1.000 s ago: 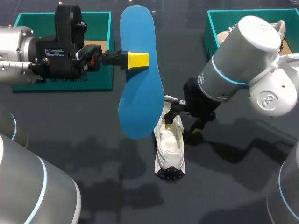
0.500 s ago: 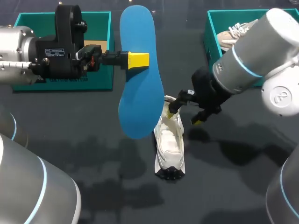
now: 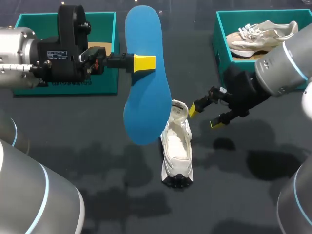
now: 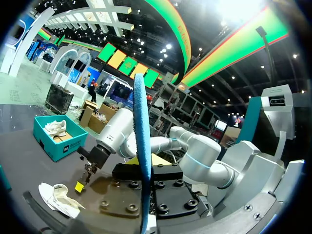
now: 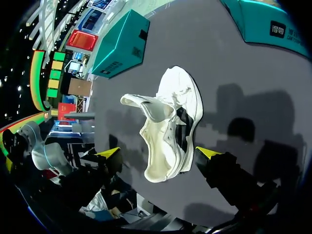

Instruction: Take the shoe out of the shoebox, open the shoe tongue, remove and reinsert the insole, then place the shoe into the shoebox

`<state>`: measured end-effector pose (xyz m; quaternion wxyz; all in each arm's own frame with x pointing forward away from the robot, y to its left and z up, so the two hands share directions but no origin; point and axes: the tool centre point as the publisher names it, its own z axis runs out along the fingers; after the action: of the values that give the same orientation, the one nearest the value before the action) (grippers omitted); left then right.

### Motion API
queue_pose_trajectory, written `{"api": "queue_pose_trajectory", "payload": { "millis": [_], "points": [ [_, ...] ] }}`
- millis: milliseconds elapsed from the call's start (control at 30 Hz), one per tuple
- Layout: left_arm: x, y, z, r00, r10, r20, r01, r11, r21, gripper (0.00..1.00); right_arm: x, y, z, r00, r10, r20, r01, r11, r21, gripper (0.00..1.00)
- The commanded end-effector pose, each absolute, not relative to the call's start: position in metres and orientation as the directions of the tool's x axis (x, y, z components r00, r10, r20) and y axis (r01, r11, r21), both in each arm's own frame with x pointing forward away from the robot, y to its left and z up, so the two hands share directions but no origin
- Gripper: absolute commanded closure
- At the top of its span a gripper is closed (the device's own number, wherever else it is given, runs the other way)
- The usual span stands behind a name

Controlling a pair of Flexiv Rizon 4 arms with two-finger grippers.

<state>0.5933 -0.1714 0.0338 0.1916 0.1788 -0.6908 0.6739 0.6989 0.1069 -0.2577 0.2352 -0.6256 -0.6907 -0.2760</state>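
Observation:
A white shoe lies on the dark table, its tongue pulled up and back at the far end. Above it hangs a blue insole, upright, with my left gripper shut on its edge. In the left wrist view the insole shows edge-on between the fingers, with the shoe below. My right gripper is open, just right of the shoe's tongue and clear of it. In the right wrist view the shoe lies ahead of that gripper, between its spread yellow tips.
A teal shoebox at the back right holds a second pale shoe. Another teal box stands at the back left, behind my left arm. Bare dark table lies in front of the shoe.
My right gripper has drawn back from the shoe's tongue, moving right and away from the shoe, with its arm uncovering the right shoebox. The left arm and insole have not moved.

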Motion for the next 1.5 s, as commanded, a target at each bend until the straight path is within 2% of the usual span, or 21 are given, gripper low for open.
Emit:
{"api": "queue_pose_trajectory", "payload": {
  "millis": [33, 67, 167, 200, 500, 600, 700, 767, 833, 867, 1133, 1200, 1400, 1500],
  "points": [
    [0.594, -0.173, 0.033, -0.863, 0.011, 0.506, -0.505, 0.027, -0.862, 1.00, 0.710, 0.104, -0.239, -0.155, 0.646, 0.747, 0.987, 0.135, 0.087, 0.00],
    [0.594, -0.173, 0.033, -0.863, 0.011, 0.506, -0.505, 0.027, -0.862, 1.00, 0.710, 0.104, -0.230, -0.150, 0.639, 0.755, 0.988, 0.121, 0.094, 0.00],
    [0.594, -0.173, 0.033, -0.863, 0.011, 0.506, -0.505, 0.027, -0.862, 1.00, 0.711, 0.103, -0.210, -0.144, 0.513, 0.846, 0.988, 0.122, 0.094, 0.00],
    [0.594, -0.173, 0.033, -0.863, 0.011, 0.506, -0.505, 0.027, -0.862, 1.00, 0.708, 0.106, -0.205, -0.179, 0.518, 0.837, 0.982, 0.143, 0.122, 0.00],
    [0.594, -0.173, 0.033, -0.863, 0.011, 0.506, -0.505, 0.027, -0.862, 1.00, 0.708, 0.106, -0.205, -0.179, 0.518, 0.837, 0.982, 0.143, 0.122, 0.00],
    [0.594, -0.173, 0.033, -0.863, 0.011, 0.506, -0.505, 0.027, -0.862, 1.00, 0.713, 0.106, -0.202, -0.080, 0.474, 0.877, 0.994, 0.104, 0.034, 0.00],
    [0.594, -0.173, 0.033, -0.863, 0.011, 0.506, -0.505, 0.027, -0.862, 1.00, 0.717, 0.106, -0.188, -0.041, 0.431, 0.901, 0.997, 0.073, 0.011, 0.00],
    [0.594, -0.173, 0.033, -0.863, 0.011, 0.506, -0.505, 0.027, -0.862, 1.00, 0.718, 0.106, -0.181, -0.020, 0.320, 0.947, 0.997, 0.082, -0.006, 0.00],
    [0.594, -0.173, 0.033, -0.863, 0.011, 0.506, -0.505, 0.027, -0.862, 1.00, 0.716, 0.107, -0.176, -0.026, 0.314, 0.949, 0.995, 0.097, -0.005, 0.00],
    [0.594, -0.173, 0.033, -0.863, 0.011, 0.506, -0.505, 0.027, -0.862, 1.00, 0.711, 0.107, -0.172, -0.090, 0.297, 0.951, 0.992, 0.111, 0.060, 0.00],
    [0.594, -0.173, 0.033, -0.863, 0.011, 0.506, -0.505, 0.027, -0.862, 1.00, 0.711, 0.107, -0.172, -0.090, 0.297, 0.951, 0.992, 0.111, 0.060, 0.00],
    [0.594, -0.173, 0.033, -0.863, 0.011, 0.506, -0.505, 0.027, -0.862, 1.00, 0.714, 0.110, -0.171, -0.044, 0.293, 0.955, 0.993, 0.116, 0.010, 0.00],
    [0.612, -0.180, 0.022, -0.934, -0.029, 0.357, -0.357, 0.037, -0.933, 1.00, 0.719, 0.110, -0.161, 0.028, 0.254, 0.967, 0.993, 0.105, -0.056, 0.00],
    [0.621, -0.182, 0.014, -0.981, -0.025, 0.194, -0.195, 0.045, -0.980, 1.00, 0.719, 0.110, -0.155, 0.034, 0.237, 0.971, 0.992, 0.107, -0.061, 0.00]
  ]
}}
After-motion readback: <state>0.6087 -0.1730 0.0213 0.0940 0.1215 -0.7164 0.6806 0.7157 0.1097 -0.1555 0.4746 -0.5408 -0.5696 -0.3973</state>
